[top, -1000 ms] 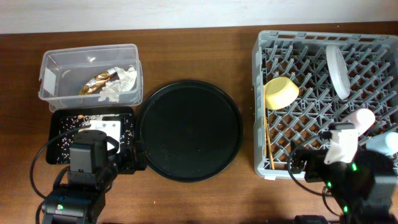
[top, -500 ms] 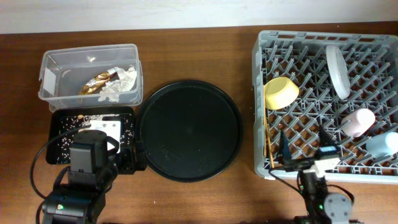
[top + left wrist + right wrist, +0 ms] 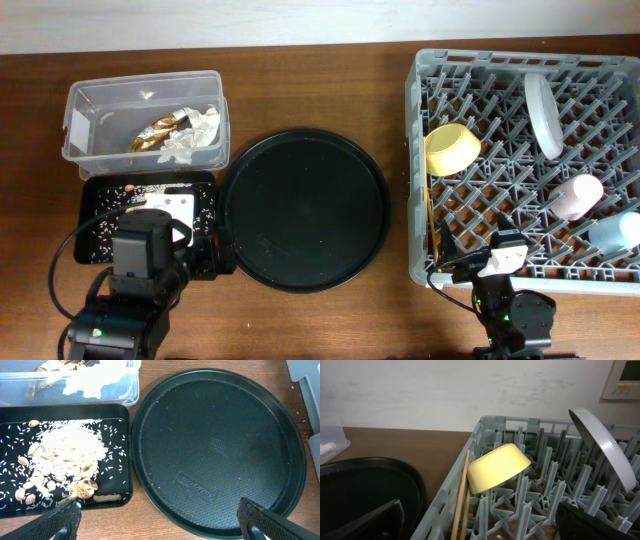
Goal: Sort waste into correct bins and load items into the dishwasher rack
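- Large square grey plastic rack with upright pegs (image 3: 415, 150): 1.
- Cups: 2 in all, namely 1 pink cup (image 3: 577, 195) and 1 pale blue cup (image 3: 615, 230).
- Small yellow bowl (image 3: 452, 148): 1.
- Pale grey-green round plate (image 3: 543, 115): 1.
- Wooden chopsticks (image 3: 432, 225): 1 pair; the single sticks are hard to split in the overhead view.
- Rectangular bins: 2 in all, namely 1 clear plastic tub (image 3: 90, 105) and 1 shallow black rectangular tray (image 3: 150, 177).
- Large round black tray (image 3: 305, 210): 1.
- Shiny gold-brown foil wrapper (image 3: 155, 133): 1.
- Crumpled white tissue (image 3: 195, 135): 1 wad; piece count unclear.
- Beige-brown food scraps (image 3: 65, 455): loose grains and bits, too many to count.
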Robot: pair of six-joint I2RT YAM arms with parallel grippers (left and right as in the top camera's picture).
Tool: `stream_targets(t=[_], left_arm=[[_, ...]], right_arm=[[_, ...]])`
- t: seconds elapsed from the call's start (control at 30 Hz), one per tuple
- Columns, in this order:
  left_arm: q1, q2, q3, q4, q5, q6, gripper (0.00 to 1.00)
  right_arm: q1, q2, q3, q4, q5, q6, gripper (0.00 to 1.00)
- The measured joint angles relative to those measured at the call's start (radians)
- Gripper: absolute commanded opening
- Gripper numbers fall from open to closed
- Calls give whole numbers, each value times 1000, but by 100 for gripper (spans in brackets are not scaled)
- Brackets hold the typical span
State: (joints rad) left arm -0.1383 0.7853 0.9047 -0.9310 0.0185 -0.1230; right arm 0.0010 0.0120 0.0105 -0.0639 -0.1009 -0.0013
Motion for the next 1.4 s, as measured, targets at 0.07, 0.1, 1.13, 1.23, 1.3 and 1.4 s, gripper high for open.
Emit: stream_targets(t=[0.07, 0.1, 1.13, 1.23, 1.3, 1.4], left_arm=[[0, 0, 0, 0, 0, 0, 99], [0, 0, 0, 0, 0, 0, 99], [105, -774, -890, 851, -8, 8, 99], [105, -774, -890, 851, -8, 8, 99], [105, -774, -890, 851, -8, 8, 99], [105, -774, -890, 851, -8, 8, 99]], right_arm=[[0, 0, 0, 0, 0, 0, 98], [0, 0, 0, 0, 0, 0, 98], [0, -1, 0, -1, 7, 0, 99], [0, -1, 0, -1, 7, 0, 98], [0, -1, 0, -1, 7, 0, 98], [0, -1, 0, -1, 7, 1, 98]])
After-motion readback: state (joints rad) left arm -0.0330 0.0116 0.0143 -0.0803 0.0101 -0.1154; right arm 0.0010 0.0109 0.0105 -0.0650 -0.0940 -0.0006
